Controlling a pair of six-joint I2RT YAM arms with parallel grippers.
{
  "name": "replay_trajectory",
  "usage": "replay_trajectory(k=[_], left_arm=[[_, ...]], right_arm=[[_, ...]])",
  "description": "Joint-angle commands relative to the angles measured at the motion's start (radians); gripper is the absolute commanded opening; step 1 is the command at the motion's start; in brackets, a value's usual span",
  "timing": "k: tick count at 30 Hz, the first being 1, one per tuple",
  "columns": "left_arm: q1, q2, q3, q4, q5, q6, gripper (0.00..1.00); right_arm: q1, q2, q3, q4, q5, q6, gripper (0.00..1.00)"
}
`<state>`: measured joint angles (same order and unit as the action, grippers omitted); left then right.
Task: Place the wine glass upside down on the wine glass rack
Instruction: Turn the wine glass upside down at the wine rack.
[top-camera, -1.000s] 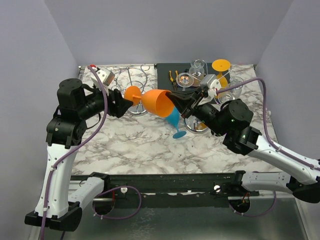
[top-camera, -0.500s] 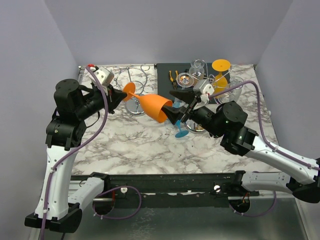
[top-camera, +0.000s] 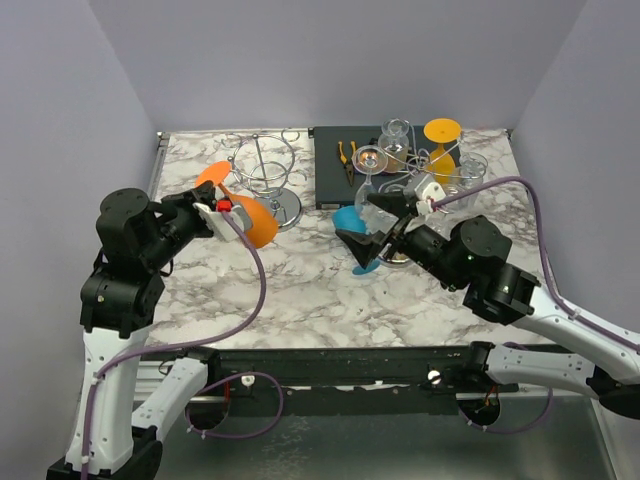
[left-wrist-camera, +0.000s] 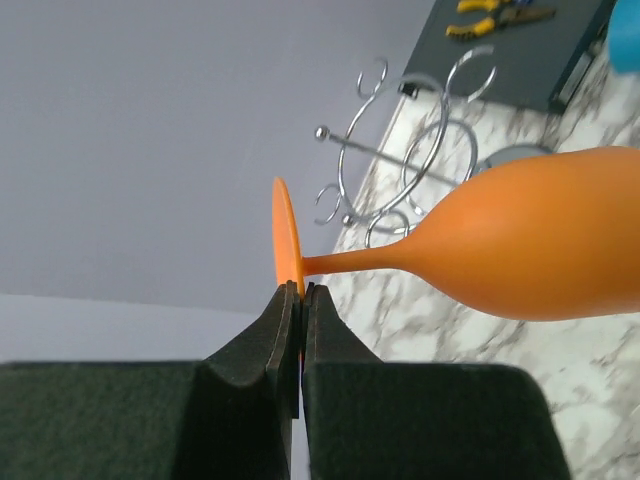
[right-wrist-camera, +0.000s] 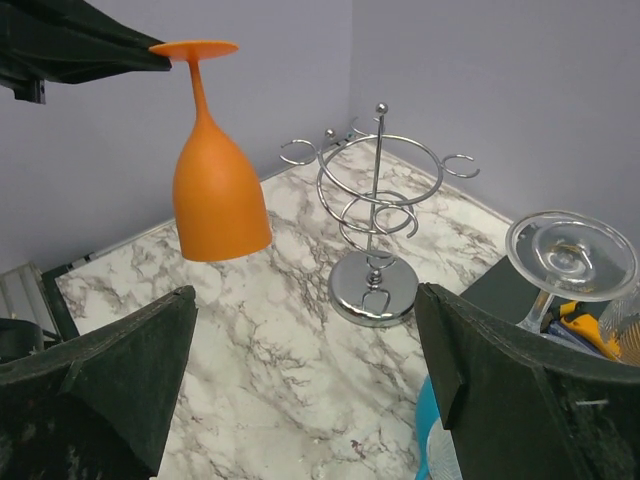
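Observation:
An orange wine glass (top-camera: 255, 222) hangs in the air left of the chrome wire rack (top-camera: 266, 178). My left gripper (left-wrist-camera: 300, 290) is shut on the rim of the glass's flat foot (left-wrist-camera: 286, 245). In the right wrist view the glass (right-wrist-camera: 218, 190) hangs bowl down, foot on top, above the marble and left of the rack (right-wrist-camera: 378, 225). My right gripper (top-camera: 368, 225) stands open to the rack's right with nothing between its fingers, well apart from the glass.
A blue glass (top-camera: 352, 222) lies on the table under my right gripper. A black tray (top-camera: 335, 165) with pliers sits at the back. Clear glasses (top-camera: 396, 135) and an inverted orange glass (top-camera: 442, 135) crowd the back right. A clear glass foot (right-wrist-camera: 570, 255) is beside my right finger.
My left gripper shut on the orange glass's foot. My right gripper opened, let go of the bowl and drew back right. The left arm swung the glass left, away from the right gripper.

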<state>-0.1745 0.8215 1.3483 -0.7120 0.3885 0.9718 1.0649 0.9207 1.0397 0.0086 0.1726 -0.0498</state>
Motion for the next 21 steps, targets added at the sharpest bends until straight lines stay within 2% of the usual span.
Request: replay_trajectory(k=[1, 7, 21], left_arm=[[-0.003, -0.028, -0.103, -0.054, -0.148, 0.376, 0.0], [-0.003, 0.002, -0.158, -0.072, -0.207, 0.524, 0.0], [-0.004, 0.193, -0.119, -0.05, -0.185, 0.613, 0.0]], right_arm=[[0.001, 0.043, 0.031, -0.037, -0.007, 0.008, 0.97], [0.002, 0.103, 0.058, 0.004, -0.034, 0.013, 0.96], [0.001, 0.087, 0.038, 0.043, -0.025, 0.028, 0.96]])
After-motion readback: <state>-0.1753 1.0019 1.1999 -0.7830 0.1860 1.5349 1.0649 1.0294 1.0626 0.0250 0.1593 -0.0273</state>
